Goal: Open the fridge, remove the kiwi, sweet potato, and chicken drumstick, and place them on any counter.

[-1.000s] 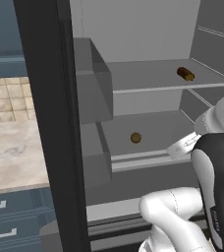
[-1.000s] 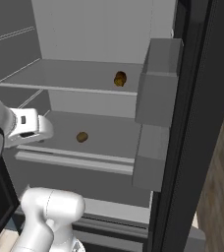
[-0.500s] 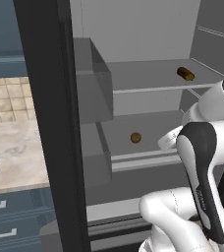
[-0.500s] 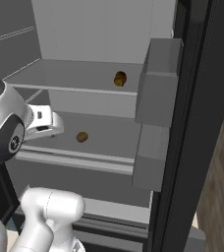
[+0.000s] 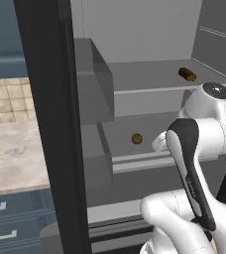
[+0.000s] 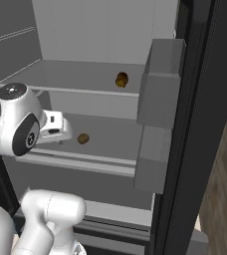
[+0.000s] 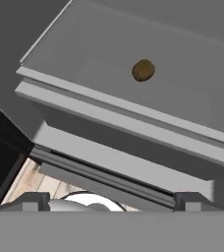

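Inside the open fridge [image 5: 149, 30], the gripper [image 7: 106, 201], jaws spread wide and empty, faces the kiwi [image 7: 143, 70] on a shelf [image 7: 84, 64].

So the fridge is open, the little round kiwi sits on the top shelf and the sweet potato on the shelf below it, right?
Not quite: they are swapped. In the left base view the kiwi sits on the lower shelf and the sweet potato on the shelf above it. The fridge is indeed open.
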